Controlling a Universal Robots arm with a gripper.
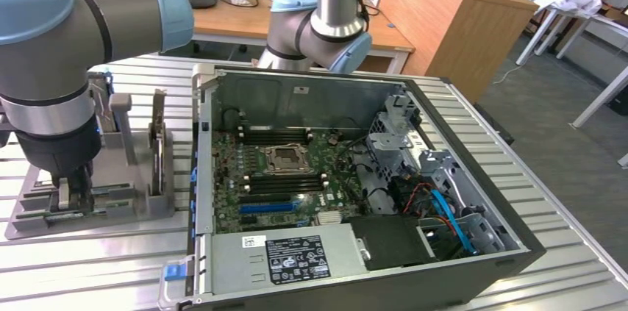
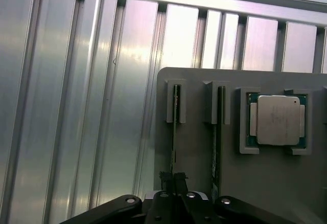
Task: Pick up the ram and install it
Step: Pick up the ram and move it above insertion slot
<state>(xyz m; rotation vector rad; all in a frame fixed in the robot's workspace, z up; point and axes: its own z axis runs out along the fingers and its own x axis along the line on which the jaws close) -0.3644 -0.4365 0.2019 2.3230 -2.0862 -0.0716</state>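
Gripper [image 1: 73, 197] first, in the exterior view: we are watching it hanging low over the grey tray [image 1: 132, 204], which is sitting at nine o'clock from the open computer case [image 1: 530, 251], on the exterior view's left. Memory slots [image 1: 278, 135] are lying at twelve o'clock from the processor socket [image 1: 291, 158].

Wrist view now: we are looking down on the ram [image 2: 175, 127], standing on edge in its tray slot, with the gripper down at its middle. It is closing on the stick now. We are judging that the grip wants centring on the thin edge, squeezing the flat faces, then lifting straight so nothing binds or nudges the neighbour.

Counting up: two sticks, the second stick [image 2: 215, 137] just beside the first, and one processor chip [image 2: 278, 120] beyond it.
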